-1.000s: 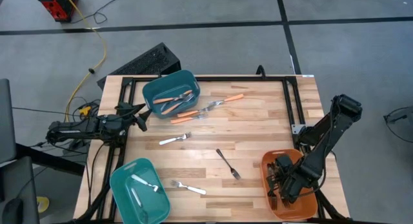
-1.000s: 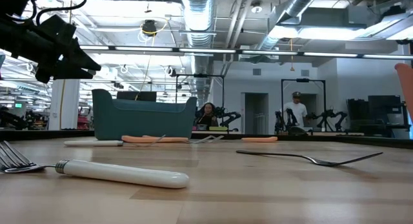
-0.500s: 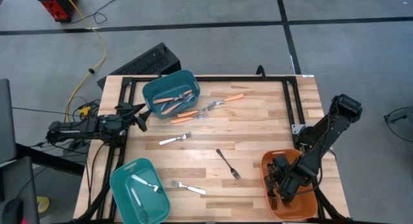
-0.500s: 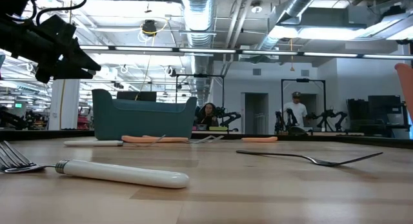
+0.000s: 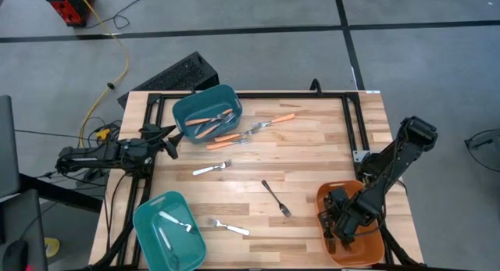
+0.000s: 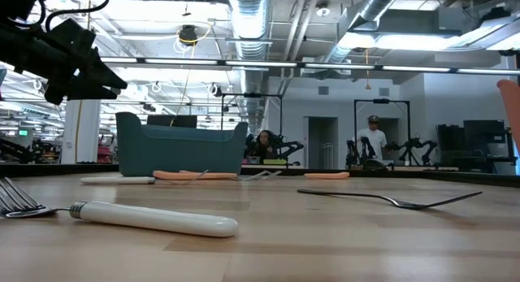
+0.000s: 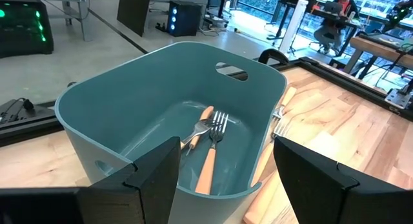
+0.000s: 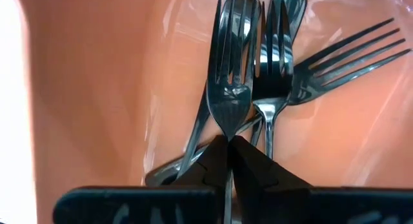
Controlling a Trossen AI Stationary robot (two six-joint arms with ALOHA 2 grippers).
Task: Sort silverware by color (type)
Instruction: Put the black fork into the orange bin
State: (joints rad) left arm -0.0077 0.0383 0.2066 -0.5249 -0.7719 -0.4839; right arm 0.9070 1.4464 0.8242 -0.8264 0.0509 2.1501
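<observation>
Black fork (image 8: pixel 229 69) pinched in the right claw (image 8: pixel 228 145), seemingly inside the orange bin (image 5: pixel 376 246).

Wooden table (image 5: pixel 312 158) with three bins (image 5: pixel 205 113) and scattered forks (image 5: pixel 275 198).

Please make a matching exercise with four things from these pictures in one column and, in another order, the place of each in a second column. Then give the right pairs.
Things:
1. right gripper
2. left gripper
3. black fork lying alone
4. white-handled fork

Places:
A. inside the near teal bin
B. on the bare wood, middle of the table
C. in the orange bin, shut on a black fork
D. at the table's left edge, open, facing the far teal bin

Pairs: 1-C, 2-D, 3-B, 4-A
</observation>
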